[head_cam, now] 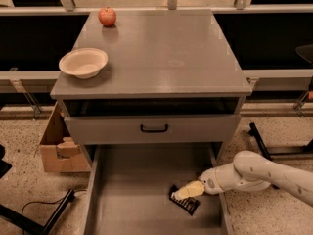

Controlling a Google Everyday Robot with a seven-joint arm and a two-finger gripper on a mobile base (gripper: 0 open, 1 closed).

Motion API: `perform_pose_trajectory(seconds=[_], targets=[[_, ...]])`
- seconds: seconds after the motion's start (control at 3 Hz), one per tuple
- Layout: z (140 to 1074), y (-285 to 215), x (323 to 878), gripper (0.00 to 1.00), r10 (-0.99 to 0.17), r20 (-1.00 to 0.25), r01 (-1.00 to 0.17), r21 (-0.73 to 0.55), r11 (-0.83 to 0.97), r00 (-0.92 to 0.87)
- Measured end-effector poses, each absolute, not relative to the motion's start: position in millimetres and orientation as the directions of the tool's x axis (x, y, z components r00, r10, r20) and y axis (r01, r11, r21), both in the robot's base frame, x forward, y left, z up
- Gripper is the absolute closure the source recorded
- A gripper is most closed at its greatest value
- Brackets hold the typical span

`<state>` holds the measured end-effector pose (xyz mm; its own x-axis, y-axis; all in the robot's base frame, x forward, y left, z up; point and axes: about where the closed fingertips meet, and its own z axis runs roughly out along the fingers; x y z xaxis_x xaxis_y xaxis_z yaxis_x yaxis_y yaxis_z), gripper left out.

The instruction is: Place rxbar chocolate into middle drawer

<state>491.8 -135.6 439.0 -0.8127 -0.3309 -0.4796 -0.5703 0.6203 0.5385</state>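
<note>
Rxbar chocolate [186, 203]: low in the right part of the middle drawer [132, 199], on or just above the floor, near the right wall. Risk from here: slick wrapper clinging to the pincer [188, 191] on release and lifting back out, or ending propped against the wall and fouling the close. Left to right: dull cardboard box [56, 151], shallow cream bowl [83, 62], round red apple [107, 16] on smooth grey worktop [161, 58], plain matte drawer floor, flat glossy black bar with white print, cream-tipped pincer touching its upper end, apart or clamped impossible to tell.
</note>
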Motion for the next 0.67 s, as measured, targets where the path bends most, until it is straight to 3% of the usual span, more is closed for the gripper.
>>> perform_pose_trajectory(seconds=[0.33, 0.67], targets=[[444.0, -134.8, 491.7, 0.00, -0.343, -0.482, -0.582, 0.540, 0.608, -0.806], [485.1, -133.2, 471.2, 0.00, -0.434, -0.505, -0.663, 0.505, 0.552, -0.746]])
